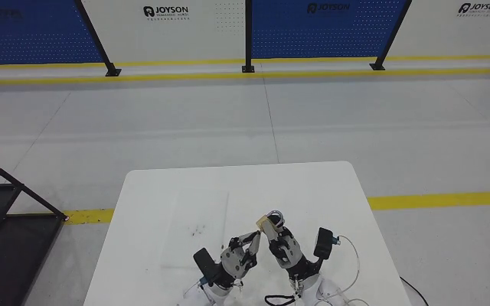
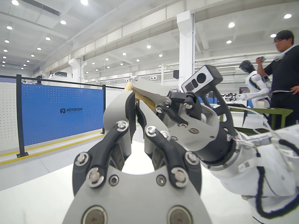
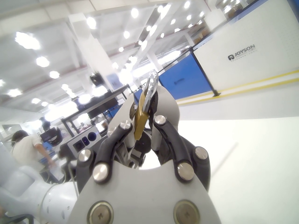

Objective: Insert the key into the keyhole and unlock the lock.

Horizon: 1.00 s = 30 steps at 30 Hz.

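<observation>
R gripper (image 3: 149,100) pinches the brass lock (image 3: 140,117) by its body, shackle up, held in the air over the near-mid part of the table (image 1: 176,206). L gripper (image 2: 136,111), just left of it, has its pads pressed nearly together; no key can be made out btwn them. Judged: lock is lifted & presented, key is already inserted & the unlocking turn is under way.

At the centre of the right wrist view, the right gripper (image 3: 146,102) covers both flat sides of the lock (image 3: 140,117). In the middle of the left wrist view, the left gripper (image 2: 135,111) has its pads very close together. Whether the key sits between them cannot be told.
</observation>
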Each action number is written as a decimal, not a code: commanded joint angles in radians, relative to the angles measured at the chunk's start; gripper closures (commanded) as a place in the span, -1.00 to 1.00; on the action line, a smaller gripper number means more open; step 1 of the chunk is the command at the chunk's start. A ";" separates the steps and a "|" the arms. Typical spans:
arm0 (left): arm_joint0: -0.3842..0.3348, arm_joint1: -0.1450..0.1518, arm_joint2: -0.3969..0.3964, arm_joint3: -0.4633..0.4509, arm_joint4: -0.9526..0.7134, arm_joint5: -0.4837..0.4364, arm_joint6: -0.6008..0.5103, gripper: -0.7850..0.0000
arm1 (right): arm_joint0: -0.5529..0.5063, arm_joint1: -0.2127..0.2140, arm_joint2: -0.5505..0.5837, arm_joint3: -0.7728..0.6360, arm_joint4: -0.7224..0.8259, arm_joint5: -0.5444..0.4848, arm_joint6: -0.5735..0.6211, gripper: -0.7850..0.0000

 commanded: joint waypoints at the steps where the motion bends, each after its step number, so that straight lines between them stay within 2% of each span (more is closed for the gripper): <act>1: -0.002 0.000 -0.001 0.006 0.026 0.046 0.007 1.00 | 0.000 0.001 -0.001 0.000 0.000 0.001 -0.001 1.00; 8: -0.011 -0.003 0.013 0.023 0.046 0.092 0.018 1.00 | 0.001 0.002 -0.005 0.001 0.001 0.001 -0.003 1.00; 17: -0.030 -0.007 0.019 0.043 0.139 0.266 0.062 1.00 | 0.002 0.005 -0.009 0.001 0.003 0.002 -0.005 1.00; 24: -0.044 -0.012 0.028 0.062 0.156 0.319 0.070 1.00 | 0.000 0.007 -0.010 -0.001 0.007 0.003 -0.008 1.00; 30: -0.051 -0.015 0.033 0.067 0.149 0.329 0.091 1.00 | 0.001 0.009 -0.010 -0.002 0.011 0.003 -0.008 1.00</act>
